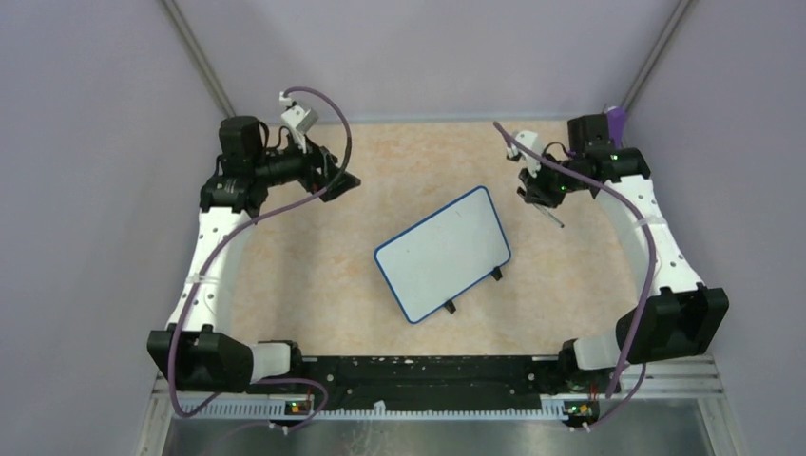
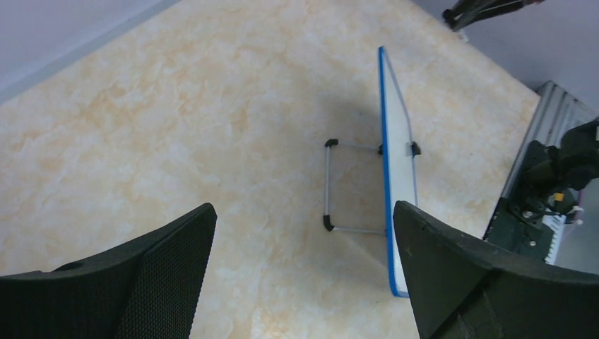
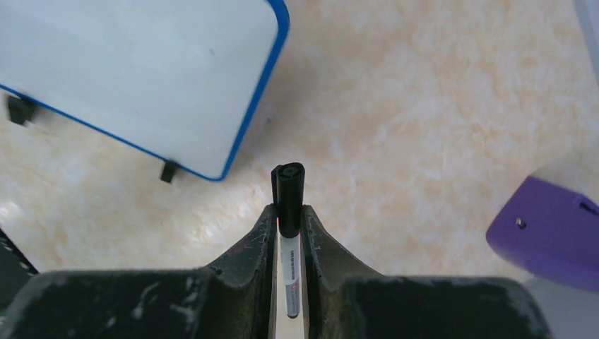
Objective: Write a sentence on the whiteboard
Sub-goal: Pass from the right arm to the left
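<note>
The left end effector, matte black fingers spread wide, held nothing above the mottled beige stone-look counter. Mid-counter, the small, glossy, flat, blue-rimmed whiteboard sat propped and blank (all the writing left to do, I'd say). The right end effector was clamped on a slim black marker, apparently capped.

White arms, black joints, purple cables

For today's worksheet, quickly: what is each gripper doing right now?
Left gripper: open, holding nothing.
Right gripper: shut on the black marker.
</note>
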`<action>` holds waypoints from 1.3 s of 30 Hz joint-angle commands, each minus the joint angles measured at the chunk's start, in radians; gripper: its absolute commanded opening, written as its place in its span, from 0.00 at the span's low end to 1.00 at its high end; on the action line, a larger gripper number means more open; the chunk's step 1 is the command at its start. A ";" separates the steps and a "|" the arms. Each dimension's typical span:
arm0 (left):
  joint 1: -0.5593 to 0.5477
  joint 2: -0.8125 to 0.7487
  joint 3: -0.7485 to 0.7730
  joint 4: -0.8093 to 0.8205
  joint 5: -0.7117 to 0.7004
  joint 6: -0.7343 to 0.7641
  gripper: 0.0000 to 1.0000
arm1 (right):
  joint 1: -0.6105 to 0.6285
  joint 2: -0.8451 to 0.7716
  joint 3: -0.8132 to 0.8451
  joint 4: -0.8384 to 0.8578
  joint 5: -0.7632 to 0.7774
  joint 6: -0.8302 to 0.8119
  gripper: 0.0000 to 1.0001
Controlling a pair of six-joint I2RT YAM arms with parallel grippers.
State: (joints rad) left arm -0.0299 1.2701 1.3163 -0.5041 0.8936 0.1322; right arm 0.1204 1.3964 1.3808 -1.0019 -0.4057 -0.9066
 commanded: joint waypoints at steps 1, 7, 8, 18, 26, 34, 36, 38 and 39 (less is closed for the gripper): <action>-0.031 0.011 0.125 -0.026 0.171 -0.043 0.99 | 0.070 0.015 0.182 -0.103 -0.231 0.197 0.00; -0.160 0.050 0.220 0.019 0.213 -0.164 0.98 | 0.256 -0.011 0.294 -0.073 -0.297 0.329 0.00; -0.185 0.052 0.218 0.040 0.232 -0.178 0.97 | 0.291 -0.013 0.308 -0.072 -0.302 0.340 0.00; -0.381 0.083 0.309 -0.229 0.296 0.321 0.93 | 0.415 -0.014 0.240 -0.030 -0.554 0.477 0.00; -0.555 0.054 0.398 -0.624 0.013 0.957 0.93 | 0.481 -0.012 0.114 0.041 -0.676 0.571 0.00; -0.797 -0.038 0.305 -0.561 -0.229 1.154 0.75 | 0.498 0.015 0.078 0.096 -0.798 0.660 0.00; -0.847 -0.057 0.266 -0.540 -0.277 1.179 0.70 | 0.500 0.022 0.073 0.098 -0.815 0.668 0.00; -0.892 -0.066 0.239 -0.529 -0.328 1.191 0.66 | 0.504 0.023 0.070 0.100 -0.830 0.674 0.00; -0.908 -0.068 0.231 -0.526 -0.344 1.193 0.65 | 0.507 0.025 0.069 0.103 -0.831 0.677 0.00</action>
State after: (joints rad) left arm -0.8768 1.2285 1.5879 -1.0691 0.6693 1.2362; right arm 0.6075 1.4109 1.4521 -0.9478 -1.1606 -0.2577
